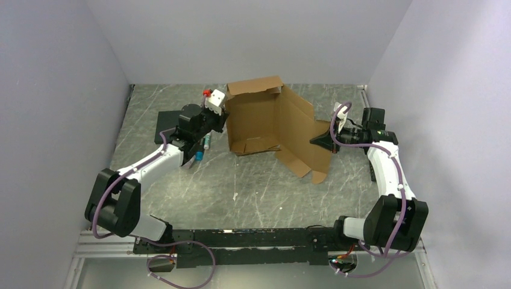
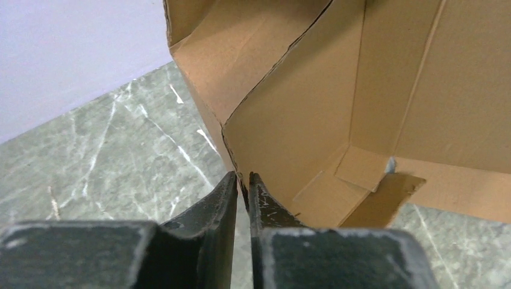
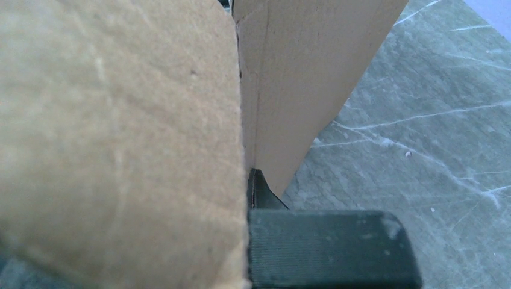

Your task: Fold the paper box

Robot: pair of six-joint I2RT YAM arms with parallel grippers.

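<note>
The space is closed in on three sides by plain, pale lilac walls point(image 1: 54, 90). A grey-green marbled tabletop point(image 1: 253, 186) is evenly lit.

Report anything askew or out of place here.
The paper box stands on edge, half folded, its right panels splayed outward toward the right gripper. No tear or spill shows.

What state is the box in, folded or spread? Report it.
Half folded. The box stands with several panels raised upright, but its top is open and one panel splays out to the right, unclosed.
</note>
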